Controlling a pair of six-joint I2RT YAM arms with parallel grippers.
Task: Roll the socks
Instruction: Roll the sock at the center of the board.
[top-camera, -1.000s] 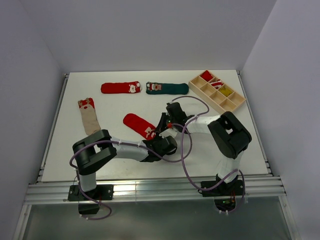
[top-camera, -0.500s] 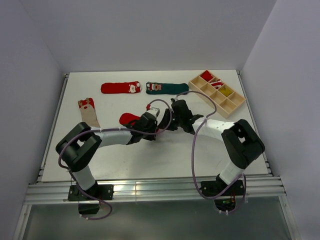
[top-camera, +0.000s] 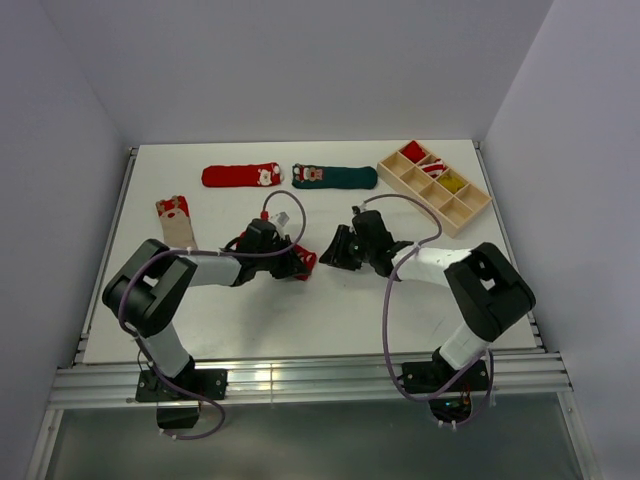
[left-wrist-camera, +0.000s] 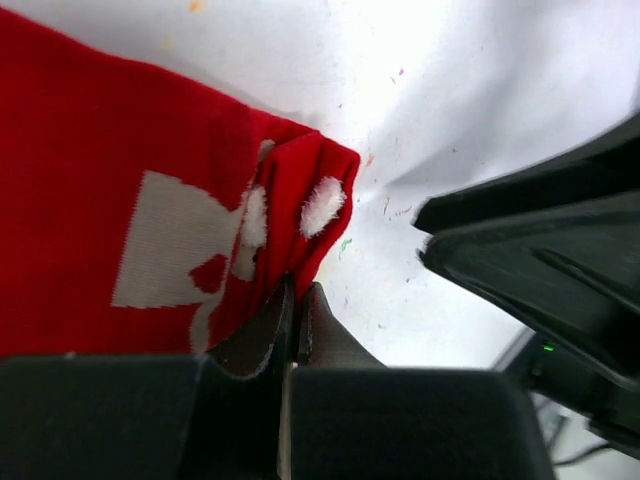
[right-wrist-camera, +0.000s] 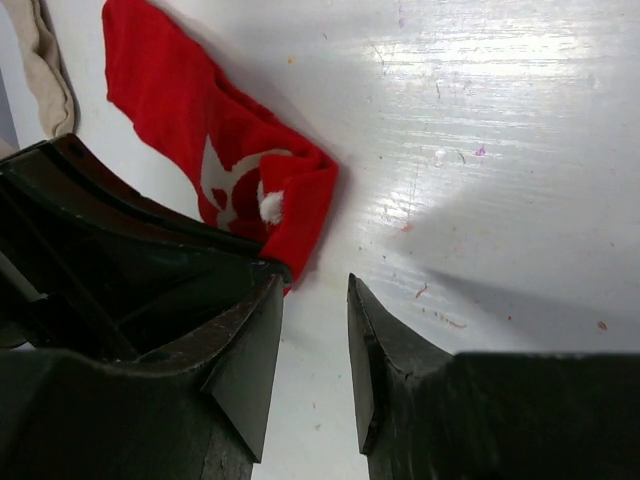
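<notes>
**Pinched cuff sits just off the right gripper's open fingers**

The near red sock (right-wrist-camera: 170, 90) lies flat on the desk (top-camera: 250, 320), around the middle, and its long axis runs slantwise. Its toe end points away to the left and far side, and its cuff end, with the little white-and-red figure, points toward the right arm.

The left gripper (left-wrist-camera: 291, 300) is clamped on a small fold at that cuff corner. Its fingers are pressed together, with red cloth rising between them. The left forearm reaches in over the sock, so much of the sock's length is hidden from above.

The right gripper (right-wrist-camera: 312, 330) stands with its fingers apart and nothing between them. It is low over bare desk, just beside the cuff. From its own camera, the cuff corner lies ahead and to the left of the gap, close to the left finger but not inside the gap.

The left arm is therefore the one on the sock. By my reading, any roll has to run from this cuff along the slant toward the toe. The right gripper would need to shift sideways toward the fold before it could help.

The far red sock (top-camera: 235, 176), the dark green sock (top-camera: 340, 177) and the beige sock (top-camera: 180, 235) lie unrolled, well apart from both grippers. The wooden tray (top-camera: 470, 210) stands at the far right.
</notes>
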